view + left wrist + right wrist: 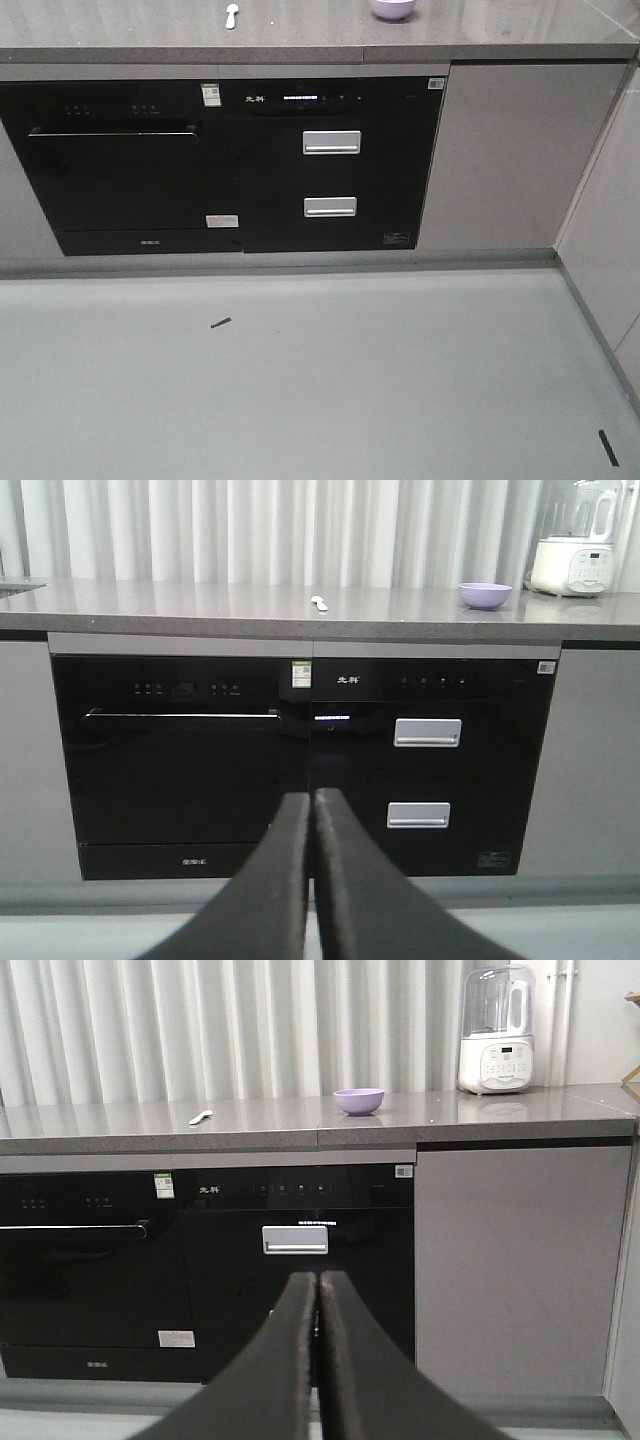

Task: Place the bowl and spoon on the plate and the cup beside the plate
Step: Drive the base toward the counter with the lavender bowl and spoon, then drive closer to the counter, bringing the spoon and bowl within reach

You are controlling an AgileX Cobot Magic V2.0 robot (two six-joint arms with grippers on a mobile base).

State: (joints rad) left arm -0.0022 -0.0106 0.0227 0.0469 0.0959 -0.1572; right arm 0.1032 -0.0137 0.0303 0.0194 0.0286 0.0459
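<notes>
Jaws of left gripper (312, 796) & right gripper (318, 1278) pressed together; lilac bowl (359, 1101), white spoon (201, 1117) on counter (280, 1122).

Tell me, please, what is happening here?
Nothing is being handled yet. The robot faces a kitchen counter with black appliances built in below it. The left gripper and the right gripper are both shut and hold nothing, and they point level toward the counter. The bowl and the spoon lie apart on the counter, the spoon to the left of the bowl. No plate or cup is in view.
</notes>
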